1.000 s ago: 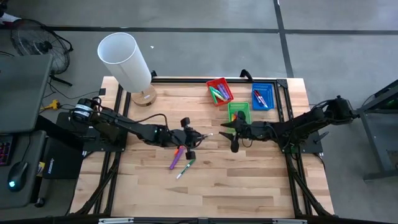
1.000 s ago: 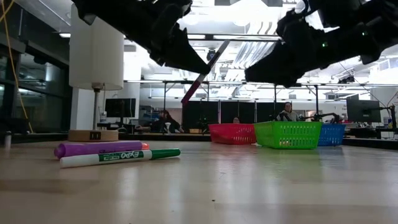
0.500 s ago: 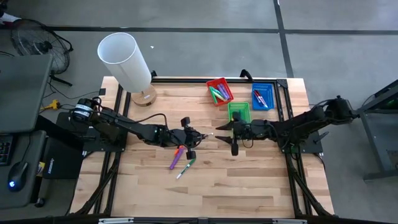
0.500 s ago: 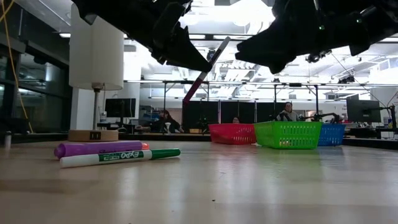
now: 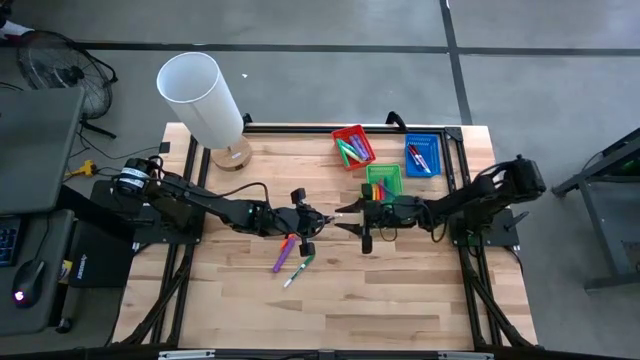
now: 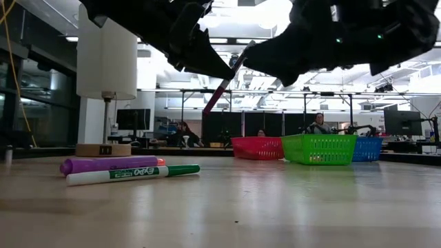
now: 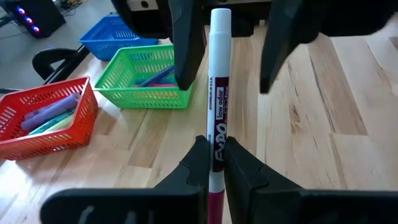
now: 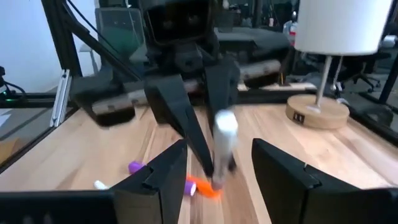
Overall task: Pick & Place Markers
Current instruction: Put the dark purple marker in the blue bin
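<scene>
A: Item, table (image 5: pixel 400 300): what is being altered?
B: The right gripper (image 5: pixel 347 218) is being brought in from three o'clock, nearer than a second ago. Its fingers are being held spread either side of the held marker (image 7: pixel 219 81). A handover is probably being prepared.
A: And the left gripper (image 5: pixel 318 217)?
B: It is being kept clenched on that marker, above table centre.
A: Description?
B: White barrel, maroon end, printed label. It is being pointed toward three o'clock.

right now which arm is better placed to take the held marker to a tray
Right, probably. The left gripper is shut on the marker, and the right gripper is open around its free end, nearer the trays.
</scene>
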